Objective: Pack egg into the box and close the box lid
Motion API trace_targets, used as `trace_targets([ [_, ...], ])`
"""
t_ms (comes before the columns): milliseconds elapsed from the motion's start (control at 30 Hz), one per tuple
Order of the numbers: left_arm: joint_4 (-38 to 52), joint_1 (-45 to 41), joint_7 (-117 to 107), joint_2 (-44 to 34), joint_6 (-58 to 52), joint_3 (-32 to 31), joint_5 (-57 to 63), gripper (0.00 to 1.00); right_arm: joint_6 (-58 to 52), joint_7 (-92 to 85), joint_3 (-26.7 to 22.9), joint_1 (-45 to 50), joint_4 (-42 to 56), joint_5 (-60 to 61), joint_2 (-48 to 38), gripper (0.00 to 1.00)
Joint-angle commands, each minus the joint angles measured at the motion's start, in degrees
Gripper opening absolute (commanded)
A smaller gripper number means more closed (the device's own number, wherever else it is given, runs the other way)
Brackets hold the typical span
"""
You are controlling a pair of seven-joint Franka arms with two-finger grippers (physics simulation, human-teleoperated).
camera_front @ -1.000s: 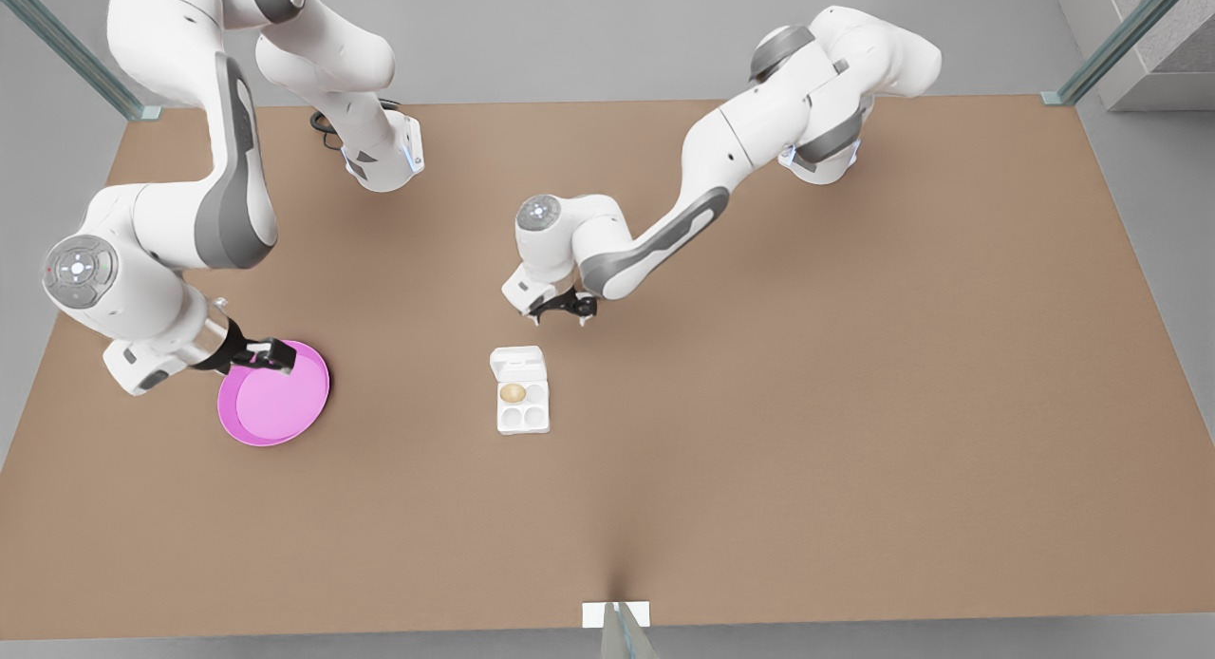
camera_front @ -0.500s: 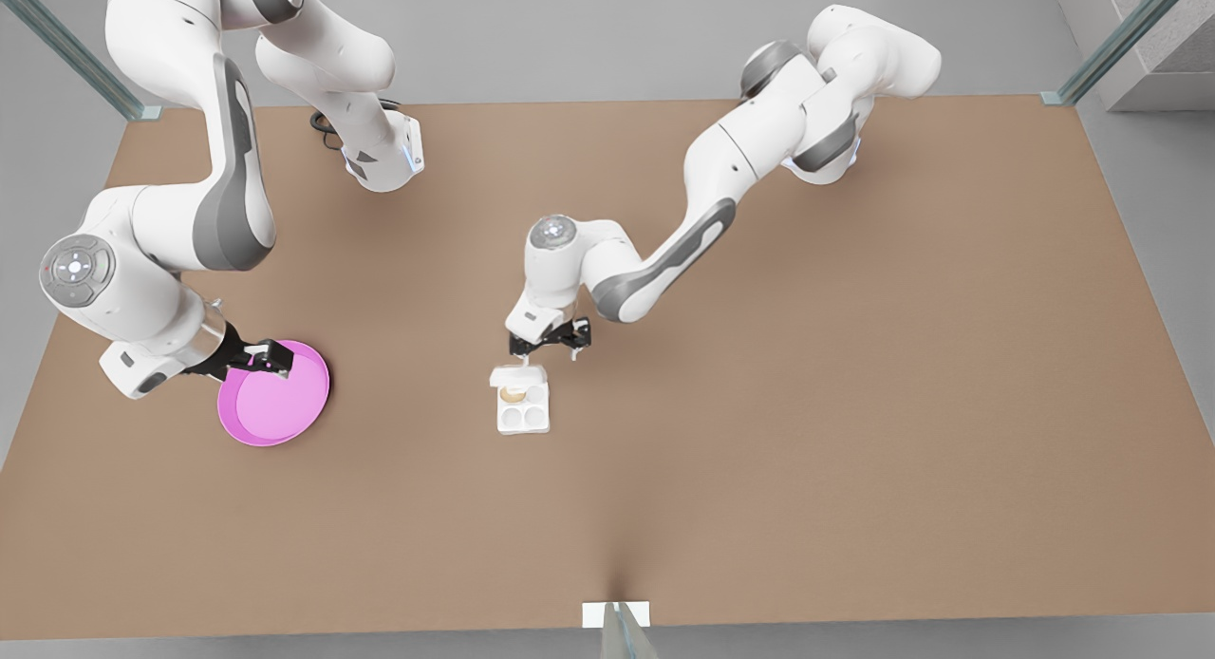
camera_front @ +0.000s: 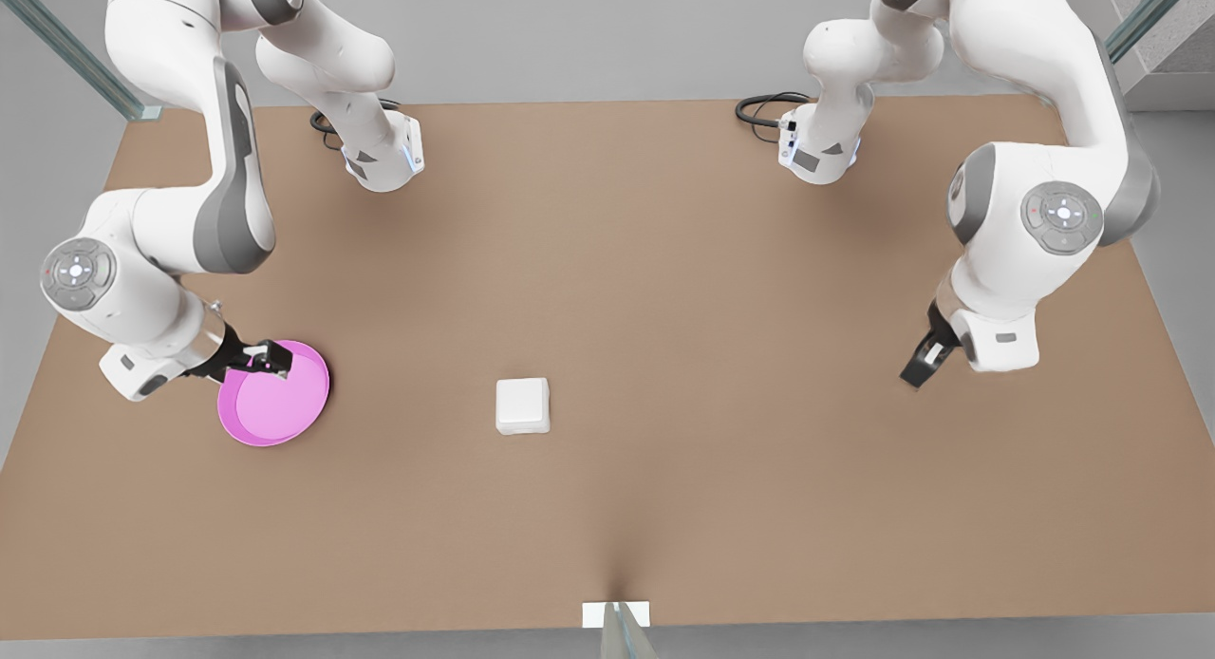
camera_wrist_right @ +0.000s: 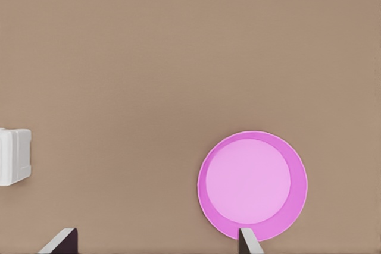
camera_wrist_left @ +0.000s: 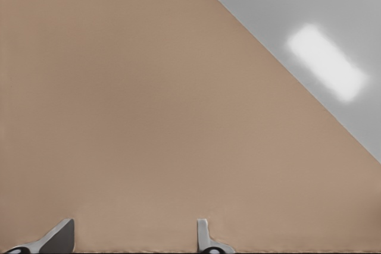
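right hand [camera_front: 271, 357] over pink plate [camera_wrist_right: 252, 185], box [camera_front: 522, 405] shut

White box [camera_front: 522, 405], pink plate [camera_front: 275, 407], tan-brown table [camera_front: 664, 289], white arms

1. One white box [camera_front: 522, 405], its lid [camera_front: 522, 401] shut.
2. One pink plate [camera_front: 273, 404].
3. Two robot arms: the right gripper [camera_front: 269, 357] and the left gripper [camera_front: 919, 367].
4. One brown table [camera_front: 664, 260].
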Motion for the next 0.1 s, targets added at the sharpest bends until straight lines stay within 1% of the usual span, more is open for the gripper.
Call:
trace_targets([
  [0,-1.6,-0.8,51.3,-2.0,-5.7,1.2,-8.8,1.0,0.7,-1.1,0.1,-0.1,0.4,-0.9,0.1,1.0],
  [67,-1.4,-1.2,51.3,-1.5,-5.6,1.2,-9.1,1.0,3.1,-0.8,-0.1,-0.8,0.5,-0.6,1.2,1.0],
])
